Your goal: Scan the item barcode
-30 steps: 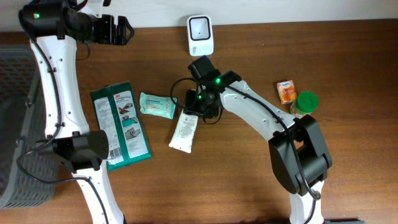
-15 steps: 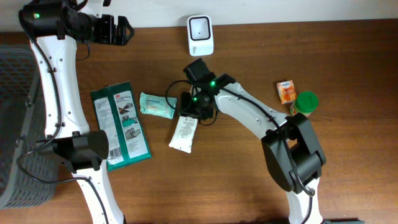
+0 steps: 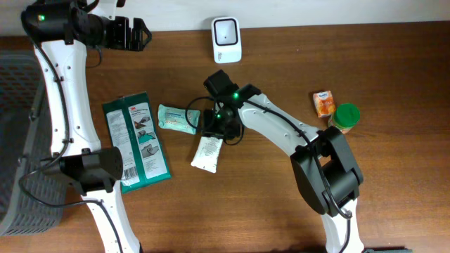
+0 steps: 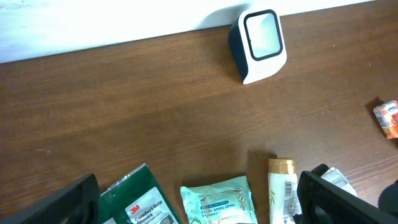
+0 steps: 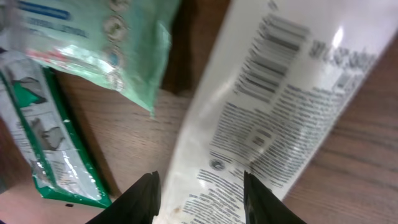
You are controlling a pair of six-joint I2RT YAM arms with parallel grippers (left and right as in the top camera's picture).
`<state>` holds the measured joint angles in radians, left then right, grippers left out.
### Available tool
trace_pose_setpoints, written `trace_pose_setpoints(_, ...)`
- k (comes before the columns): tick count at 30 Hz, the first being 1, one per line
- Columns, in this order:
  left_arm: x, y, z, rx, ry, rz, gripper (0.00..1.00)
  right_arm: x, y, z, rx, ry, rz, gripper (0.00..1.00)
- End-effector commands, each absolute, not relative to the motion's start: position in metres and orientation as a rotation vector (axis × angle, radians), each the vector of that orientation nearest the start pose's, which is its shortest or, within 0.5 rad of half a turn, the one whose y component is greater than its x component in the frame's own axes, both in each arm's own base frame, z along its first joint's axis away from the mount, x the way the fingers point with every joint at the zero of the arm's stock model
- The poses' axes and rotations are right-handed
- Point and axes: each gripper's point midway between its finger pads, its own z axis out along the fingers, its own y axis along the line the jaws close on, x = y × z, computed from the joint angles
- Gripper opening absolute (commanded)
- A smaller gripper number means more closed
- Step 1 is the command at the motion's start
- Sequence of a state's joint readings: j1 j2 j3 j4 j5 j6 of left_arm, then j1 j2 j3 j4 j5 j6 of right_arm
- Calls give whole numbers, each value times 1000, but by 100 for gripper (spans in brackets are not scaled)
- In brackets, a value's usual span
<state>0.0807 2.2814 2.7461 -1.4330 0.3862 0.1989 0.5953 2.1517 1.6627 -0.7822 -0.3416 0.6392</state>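
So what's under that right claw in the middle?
A white tube, printed side with barcode up, lying on the wooden table below the right gripper. From overhead, the gripper covers the tube's upper end.
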Motion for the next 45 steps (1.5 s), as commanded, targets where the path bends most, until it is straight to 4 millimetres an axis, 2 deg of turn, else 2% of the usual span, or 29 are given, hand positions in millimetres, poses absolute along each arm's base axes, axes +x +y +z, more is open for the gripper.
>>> trace_pose_setpoints(1, 518, -24, 293, 321, 2435, -371, 99, 378, 329, 76, -97, 2905, 735, 41)
trace_pose_setpoints(6, 518, -24, 293, 321, 2435, -372, 99, 369, 356, 49, -175, 2913, 746, 41)
trace_pose_setpoints(10, 518, -24, 293, 321, 2435, -372, 99, 356, 367, 35, -221, 2945, 732, 41)
trace_pose_setpoints(13, 518, -24, 293, 321, 2435, -371, 99, 349, 362, 29, -218, 2982, 694, 41)
trace_pose_setpoints(18, 518, -24, 293, 321, 2435, -372, 99, 341, 335, 21, -169, 3075, 588, 41)
trace_pose_setpoints(21, 518, -24, 293, 321, 2435, -372, 99, 342, 327, 21, -188, 3088, 571, 41)
trace_pose_setpoints(23, 518, -24, 293, 321, 2435, -371, 99, 345, 327, 26, -205, 3073, 590, 41)
trace_pose_setpoints(25, 518, -24, 293, 321, 2435, -372, 99, 349, 333, 45, -284, 3025, 665, 41)
trace_pose_setpoints(28, 518, -24, 293, 321, 2435, -372, 99, 355, 338, 86, -385, 2940, 758, 41)
trace_pose_setpoints(31, 518, -24, 293, 321, 2435, -372, 99, 359, 325, 118, -443, 2891, 753, 41)
trace_pose_setpoints(33, 518, -24, 293, 321, 2435, -372, 99, 362, 304, 134, -466, 2876, 734, 42)
trace_pose_setpoints(34, 518, -24, 293, 321, 2435, -372, 99, 363, 292, 135, -474, 2885, 716, 42)
trace_pose_setpoints(36, 518, -24, 293, 321, 2435, -372, 99, 366, 269, 126, -461, 2930, 685, 43)
trace_pose_setpoints(39, 518, -24, 293, 321, 2435, -372, 99, 369, 245, 100, -420, 2996, 666, 47)
trace_pose_setpoints(43, 518, -24, 293, 321, 2435, -372, 99, 365, 231, 65, -419, 3049, 723, 47)
trace_pose_setpoints(45, 518, -24, 293, 321, 2435, -371, 99, 363, 237, 54, -464, 3018, 832, 47)
